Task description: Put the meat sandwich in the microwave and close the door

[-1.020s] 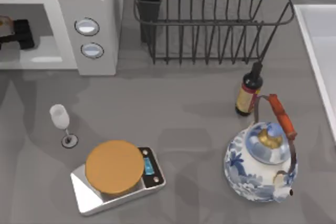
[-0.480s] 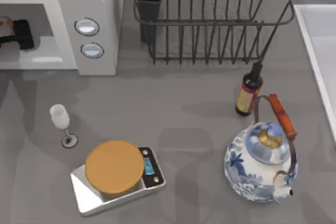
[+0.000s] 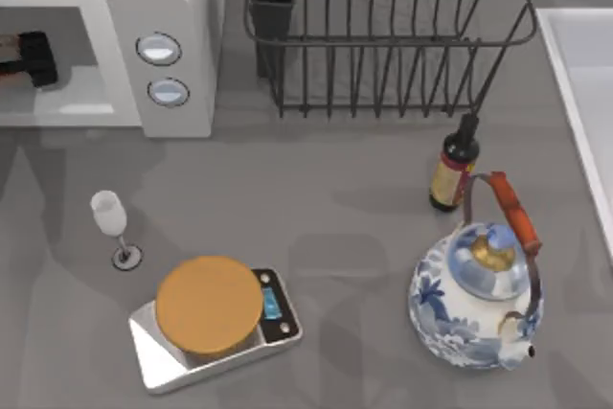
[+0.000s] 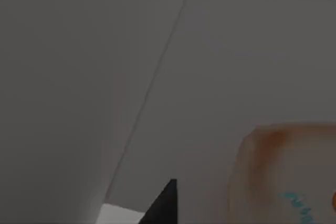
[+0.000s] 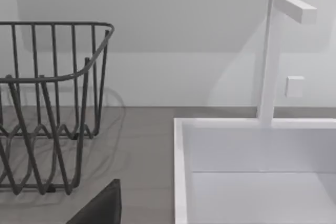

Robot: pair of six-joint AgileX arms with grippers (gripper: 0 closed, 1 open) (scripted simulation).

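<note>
Further into the microwave [image 3: 158,7] than a second ago sits the left gripper [image 3: 27,56]: from above, its dark body has slid toward the left edge of the scene and a little toward the far wall of the cavity, and the pale, brown-edged scrap that showed beside it at the left edge can still be made out there. Everything else on the table holds its place: the wine glass [image 3: 109,217], the scale [image 3: 213,321], the bottle [image 3: 452,168], the teapot [image 3: 479,296] and the dish rack [image 3: 383,35].

That drift suggests the carrying-in step is nearly done, with the release and the door not yet dealt with. The door lies off the left edge from above, so I cannot say how far it stands open.

From the left wrist, the meat sandwich [image 4: 286,174] sits close under the camera, a pale slab with an orange-brown edge, against the plain grey inner walls of the microwave. One dark fingertip [image 4: 164,205] pokes in just beside it. Whether the fingers are clamped on the sandwich or have let go, I cannot tell; the contact itself is hidden, and I cannot tell whether the sandwich rests on the floor of the cavity or hangs above it.

The right arm is parked off at the right side of the table, its wrist camera looking across the dish rack toward the white sink [image 5: 181,150] and its tap [image 5: 269,56].
</note>
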